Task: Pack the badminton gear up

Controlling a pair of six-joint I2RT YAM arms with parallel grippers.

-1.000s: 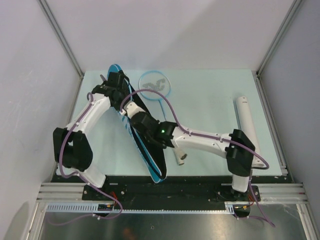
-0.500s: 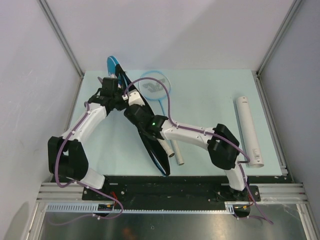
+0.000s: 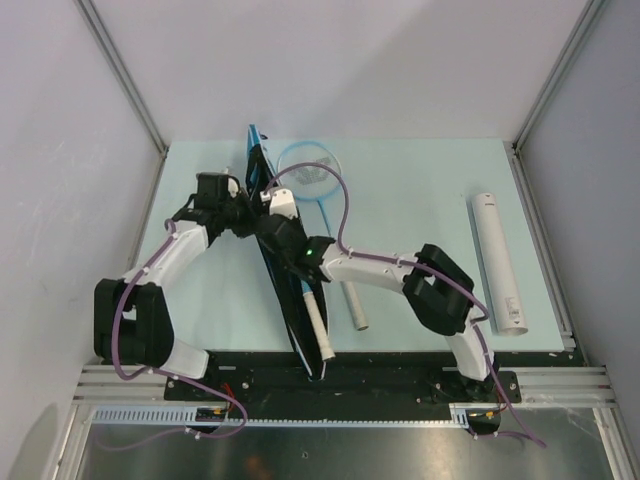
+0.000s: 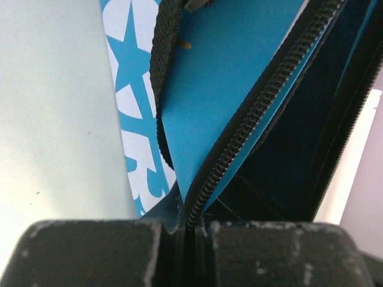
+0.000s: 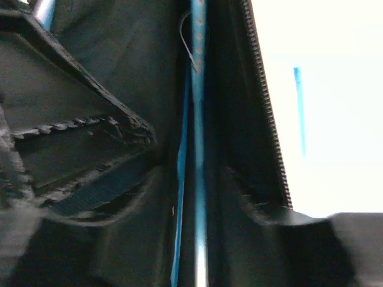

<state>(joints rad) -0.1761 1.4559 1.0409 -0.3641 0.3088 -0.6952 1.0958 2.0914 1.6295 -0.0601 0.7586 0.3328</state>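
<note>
The blue racket bag [image 3: 257, 160] stands on its edge, running from the far left of the table towards the near edge. My left gripper [image 3: 238, 208] is shut on the bag's [image 4: 239, 72] zipper edge [image 4: 251, 113]. My right gripper [image 3: 273, 213] reaches into the bag's mouth. Its jaws stand apart on either side of a light-blue racket shaft [image 5: 198, 119] without pressing it. That racket's white handle [image 3: 315, 322] lies in the bag's mouth near the table's front. A second racket [image 3: 305, 172] lies flat just right of the bag. The long white tube [image 3: 497, 262] lies at the right.
The second racket's white handle [image 3: 355, 308] lies close to the right arm's forearm [image 3: 365, 268]. A black strap [image 4: 161, 66] hangs on the bag's lettered side. Grey walls and metal posts close in the table [image 3: 420, 190] on three sides.
The bag has swung from slanted to nearly straight front-to-back and up on its edge. Both arms moved with it. The right jaws have opened off the racket shaft.
</note>
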